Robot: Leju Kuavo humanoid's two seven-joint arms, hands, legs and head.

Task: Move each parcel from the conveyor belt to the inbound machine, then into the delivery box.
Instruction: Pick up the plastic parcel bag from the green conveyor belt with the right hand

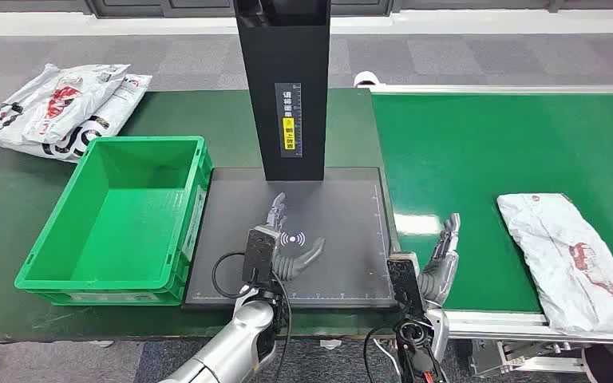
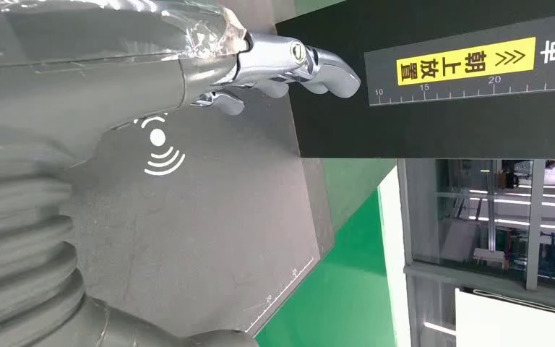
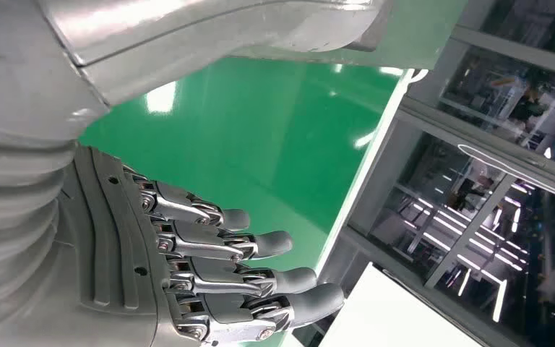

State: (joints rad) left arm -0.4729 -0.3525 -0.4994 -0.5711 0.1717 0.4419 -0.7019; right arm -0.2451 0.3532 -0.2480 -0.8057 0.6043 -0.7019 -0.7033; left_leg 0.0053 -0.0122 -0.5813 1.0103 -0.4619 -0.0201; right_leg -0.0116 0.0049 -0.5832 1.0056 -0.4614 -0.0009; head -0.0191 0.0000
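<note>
Parcel (image 1: 571,259) flat on conveyor belt (image 1: 463,152), well right of right hand (image 1: 444,254); long axis running away from robot, slightly skewed. Right hand nearer, fingers extended, empty. Left hand (image 1: 287,243) spread, empty, above inbound machine (image 1: 343,231).

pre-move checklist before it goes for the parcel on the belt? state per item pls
1. Parcel on the belt, within the head view: ok, lying flat to the right of the right hand.
2. Right hand free: ok, fingers extended, nothing held.
3. Left hand free: ok, open over the scanner plate.
4. Plate free for the parcel: not ok, the left hand hovers over the middle of it.
5. Green box ready: ok, no parcels inside.
6. Belt stopped: cannot tell.
</note>
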